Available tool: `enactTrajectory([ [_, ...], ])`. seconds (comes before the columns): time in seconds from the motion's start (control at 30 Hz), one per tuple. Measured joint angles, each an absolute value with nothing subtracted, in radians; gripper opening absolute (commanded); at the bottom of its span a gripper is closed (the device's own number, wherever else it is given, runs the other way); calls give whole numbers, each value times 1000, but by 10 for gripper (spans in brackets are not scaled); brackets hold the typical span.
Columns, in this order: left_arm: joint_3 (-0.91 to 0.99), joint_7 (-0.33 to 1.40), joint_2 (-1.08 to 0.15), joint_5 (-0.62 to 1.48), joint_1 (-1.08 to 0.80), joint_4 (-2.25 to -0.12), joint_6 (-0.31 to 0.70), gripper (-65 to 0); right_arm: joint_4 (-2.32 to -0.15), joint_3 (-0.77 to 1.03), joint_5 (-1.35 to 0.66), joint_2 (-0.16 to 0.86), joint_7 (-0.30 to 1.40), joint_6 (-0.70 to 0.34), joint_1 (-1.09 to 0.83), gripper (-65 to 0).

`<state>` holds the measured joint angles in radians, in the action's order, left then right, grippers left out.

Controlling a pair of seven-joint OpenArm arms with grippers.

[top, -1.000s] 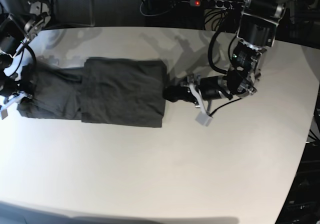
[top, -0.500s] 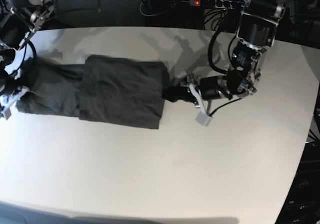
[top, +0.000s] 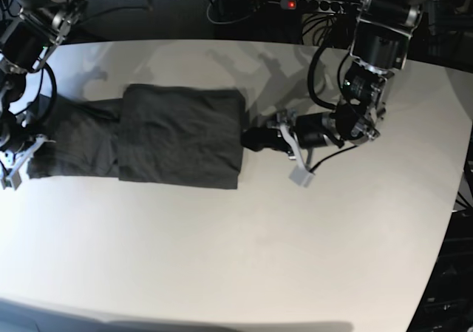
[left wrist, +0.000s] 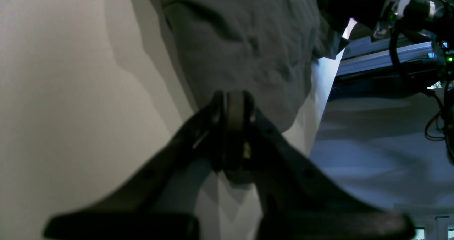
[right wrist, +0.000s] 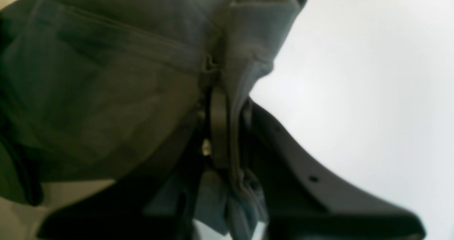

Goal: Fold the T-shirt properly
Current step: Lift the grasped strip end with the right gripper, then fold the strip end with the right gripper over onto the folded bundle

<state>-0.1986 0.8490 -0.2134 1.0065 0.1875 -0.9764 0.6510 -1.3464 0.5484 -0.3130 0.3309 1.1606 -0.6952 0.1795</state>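
Fabric of the T-shirt sits clamped in my right hand at the desk's left edge; my left hand is clenched, holding the shirt's right edge.

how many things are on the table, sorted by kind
cloth: 1, the dark grey T-shirt
grippers: 2, the left gripper and the right gripper
total: 3, all on the white table
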Motion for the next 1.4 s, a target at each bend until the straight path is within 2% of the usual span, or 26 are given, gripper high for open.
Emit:
enactTrajectory([
  [0.33,-199,849,-213,1007,187,-976,651,-627,-1611,547,-316,250,1264,-696,115,-646],
  [0.53,-199,849,-214,1007,187,-976,651,-627,-1715,484,-324,244,1311,-696,99,-646],
  [0.73,-199,849,-214,1009,187,-976,651,-627,-1819,434,-320,181,1354,-696,43,-646],
  [1.0,-199,849,-214,1010,187,-976,651,-627,-1843,298,-322,143,1380,-696,42,-646],
  [1.4,-199,888,-216,996,184,-1008,638,-627,-1844,204,-324,51,1388,-696,116,-646],
])
